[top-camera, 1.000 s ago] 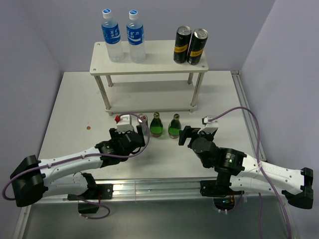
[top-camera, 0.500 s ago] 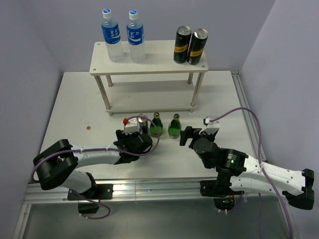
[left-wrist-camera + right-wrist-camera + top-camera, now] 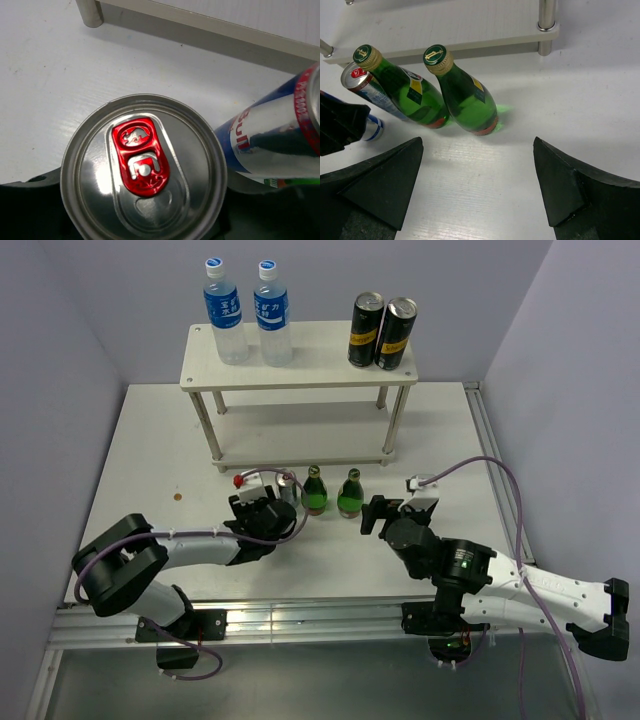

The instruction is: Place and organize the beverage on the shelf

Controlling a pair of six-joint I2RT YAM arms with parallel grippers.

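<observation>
From above, the left gripper [image 3: 265,502], wide open a second earlier, had closed in before the shelf [image 3: 320,350], beside two green bottles [image 3: 314,492]. Its wrist camera showed it apparently clamped on a standing red-tabbed can [image 3: 142,167], ready to lift. On its own camera, the right gripper [image 3: 476,150] gaped empty.

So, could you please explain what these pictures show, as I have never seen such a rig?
These are two robot arms bolted at the near edge of a table. One picture looks down from above: the left arm and right arm face a two-tier shelf carrying two water bottles and two black cans on top. The other two pictures come from a camera on each wrist. On the table stand two green bottles and a Red Bull can. The left arm's fingers are closed on a second can, seen from straight above. The right arm's fingers are open and hold nothing.
</observation>
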